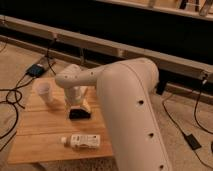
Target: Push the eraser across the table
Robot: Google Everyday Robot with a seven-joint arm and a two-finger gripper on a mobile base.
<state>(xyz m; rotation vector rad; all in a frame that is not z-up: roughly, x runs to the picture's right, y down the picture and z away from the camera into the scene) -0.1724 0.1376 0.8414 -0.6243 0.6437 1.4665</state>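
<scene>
From where I stand, the 1 arm reaches over the table (37, 127) from the right and bends down near its middle. The gripper (76, 102) hangs low over the planks. I cannot tell whether it is spread or pressed together, because the wrist and its own bulk hide the tip.

The eraser (80, 115) lies flat on the wood near the table's centre, directly on the near side of the gripper. The 2 look to be touching or only just apart, and I cannot say which. Its long axis runs roughly left to right across the planks, so the gripper faces a long edge, not a short end.

The gripper's own pale tan finger shows on the right, close behind the eraser. A white cup (44, 93) stands upright well off to the left. A bottle (84, 142) lies on its side near the front edge, in line with the eraser.

I judge that a push from the gripper's side would slide the eraser toward the front edge, and so toward that bottle.
</scene>
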